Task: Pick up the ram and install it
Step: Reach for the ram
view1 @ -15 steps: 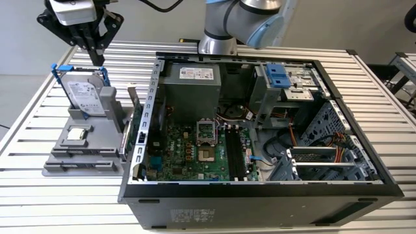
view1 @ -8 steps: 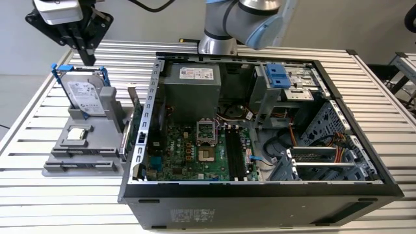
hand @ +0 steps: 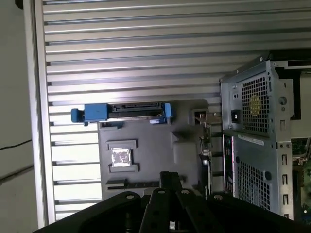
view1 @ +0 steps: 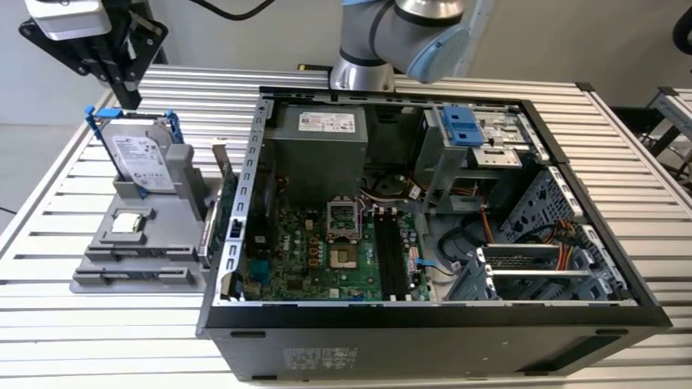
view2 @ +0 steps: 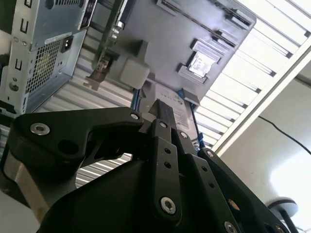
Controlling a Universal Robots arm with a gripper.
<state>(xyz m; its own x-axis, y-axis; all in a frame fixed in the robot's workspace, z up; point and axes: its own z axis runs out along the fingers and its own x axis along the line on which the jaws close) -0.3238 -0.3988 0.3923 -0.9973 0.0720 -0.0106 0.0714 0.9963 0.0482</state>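
Tool point(view1: 131, 99) clenched on nothing, above the hard drive point(view1: 141, 162). Ram point(view1: 224, 174) upright in the gray holder point(view1: 130, 267) beside the computer case point(view1: 433, 324). White drive label, unreadable.

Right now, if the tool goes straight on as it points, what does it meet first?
Probably the hard drive standing in its blue bracket below the tool; depth is unclear.
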